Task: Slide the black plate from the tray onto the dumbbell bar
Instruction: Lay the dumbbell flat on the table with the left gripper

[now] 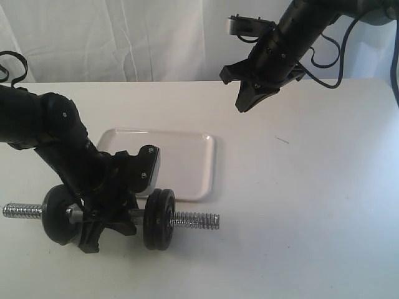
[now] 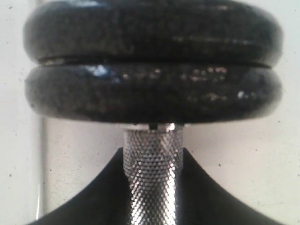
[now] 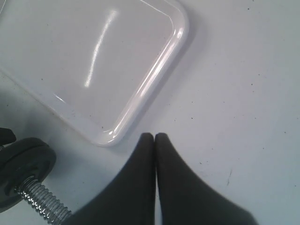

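The dumbbell bar [image 1: 194, 220] lies on the table in front of the white tray [image 1: 187, 163], which holds no disc. Two black discs [image 1: 159, 219] sit pressed together on the bar's right part, and a third black disc [image 1: 59, 215] sits on its left part. I cannot tell which of them is the black plate. My left gripper [image 1: 105, 229] is shut on the bar's knurled middle [image 2: 152, 187], just left of the paired discs [image 2: 152, 93]. My right gripper [image 1: 244, 103] hangs shut and empty above the table, behind the tray's right end.
In the right wrist view the tray's rim [image 3: 154, 79] passes just beyond my shut right gripper [image 3: 155, 137], with one disc [image 3: 23, 164] and the threaded bar end [image 3: 42, 201] at the edge. White cloth backs the table.
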Available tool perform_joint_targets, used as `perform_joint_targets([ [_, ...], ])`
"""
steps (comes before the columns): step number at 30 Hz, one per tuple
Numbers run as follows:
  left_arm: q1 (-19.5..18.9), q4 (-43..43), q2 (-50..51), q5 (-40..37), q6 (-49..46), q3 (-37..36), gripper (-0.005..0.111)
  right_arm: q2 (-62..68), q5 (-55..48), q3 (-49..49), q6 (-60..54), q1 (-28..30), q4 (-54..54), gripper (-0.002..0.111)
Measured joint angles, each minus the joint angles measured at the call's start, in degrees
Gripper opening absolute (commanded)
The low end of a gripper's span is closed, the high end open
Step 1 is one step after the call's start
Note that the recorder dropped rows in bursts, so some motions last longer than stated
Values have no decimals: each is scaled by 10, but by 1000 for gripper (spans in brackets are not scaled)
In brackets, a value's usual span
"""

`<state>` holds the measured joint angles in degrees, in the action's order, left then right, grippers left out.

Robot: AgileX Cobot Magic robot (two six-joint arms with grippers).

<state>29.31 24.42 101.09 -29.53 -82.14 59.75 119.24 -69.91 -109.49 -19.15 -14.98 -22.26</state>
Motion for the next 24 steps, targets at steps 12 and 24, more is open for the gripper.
perform_joint_targets([
  [12, 0, 5, 0, 0, 0, 0, 1, 0, 0, 0, 0, 0, 0, 0],
  [24, 0, 54, -13, -7, -1, 8, 50, 0, 0, 0, 0, 0, 0, 0],
])
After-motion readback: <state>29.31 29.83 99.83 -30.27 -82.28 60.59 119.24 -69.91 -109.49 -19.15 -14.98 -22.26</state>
